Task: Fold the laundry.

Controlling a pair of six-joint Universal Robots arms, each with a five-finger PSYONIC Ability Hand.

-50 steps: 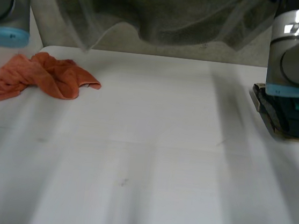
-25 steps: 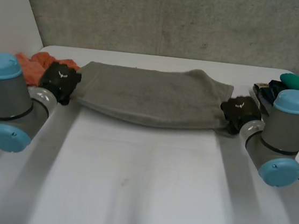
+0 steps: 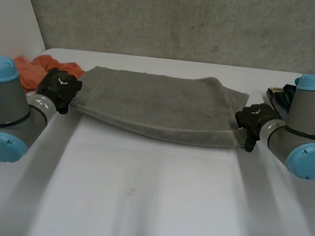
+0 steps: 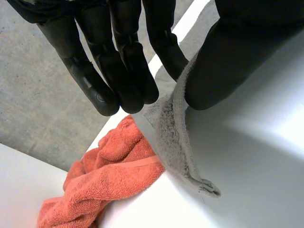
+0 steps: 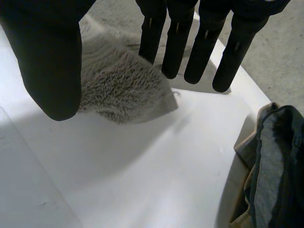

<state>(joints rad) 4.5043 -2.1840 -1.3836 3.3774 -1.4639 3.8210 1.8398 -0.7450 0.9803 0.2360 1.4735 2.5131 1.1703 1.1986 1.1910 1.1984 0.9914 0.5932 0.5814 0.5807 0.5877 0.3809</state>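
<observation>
Across the far side of the white table, the grey terry towel lies spread between both hands. The left hand pinches its left edge with thumb and fingers; the right hand, at the right end, has straight fingers and holds nothing.

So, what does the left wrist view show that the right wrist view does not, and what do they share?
Left wrist view: the left hand pinching the grey towel by its edge between fingers and thumb, with a crumpled orange towel beside that corner. Right wrist view: the right hand, fingers straight above the towel's other corner, which lies flat, and a pile of dark clothes near the table edge. Shared: the grey towel on the white table.
</observation>
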